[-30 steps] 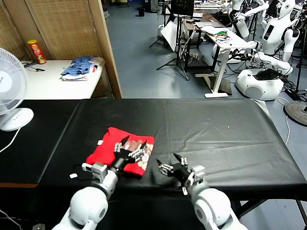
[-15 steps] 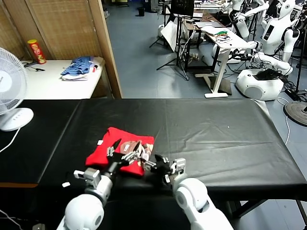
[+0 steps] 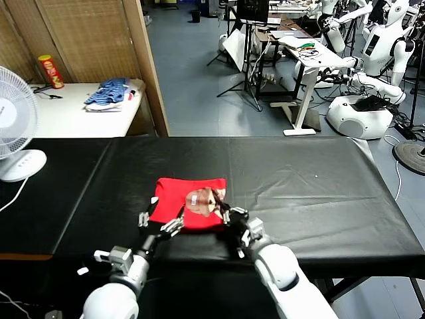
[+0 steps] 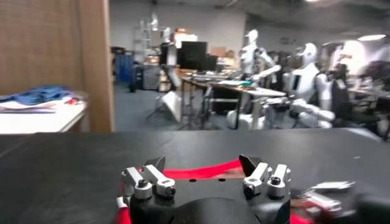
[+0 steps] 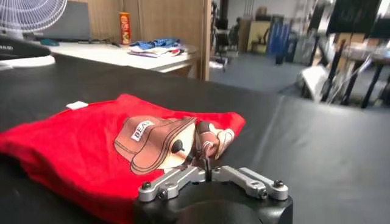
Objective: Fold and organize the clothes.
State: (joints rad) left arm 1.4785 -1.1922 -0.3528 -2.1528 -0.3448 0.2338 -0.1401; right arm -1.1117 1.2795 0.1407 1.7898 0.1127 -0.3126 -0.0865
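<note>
The red T-shirt [image 3: 178, 201] lies folded on the black table [image 3: 312, 199], its beige-brown graphic [image 3: 201, 199] facing up at its right end. My right gripper [image 3: 226, 213] is at the shirt's front right corner. In the right wrist view its fingers [image 5: 204, 156] are pressed together on the cloth beside the graphic [image 5: 155, 143], with red fabric [image 5: 67, 152] running under them. My left gripper [image 3: 161, 222] hovers low at the shirt's front left edge, jaws wide apart. In the left wrist view the shirt [image 4: 183, 173] shows as a red strip just beyond the open left gripper [image 4: 202, 164].
A white fan [image 3: 14, 113] stands on the table's far left. Behind it a side table [image 3: 66, 116] holds a blue striped pile [image 3: 108, 93] and a red can [image 3: 50, 71]. The table's front edge [image 3: 319, 256] runs just before the shirt. Other robots stand in the background.
The right gripper moved left onto the shirt's front corner and shut. The shirt shifted right and squared up. The left gripper drew back toward the front edge, still open.
</note>
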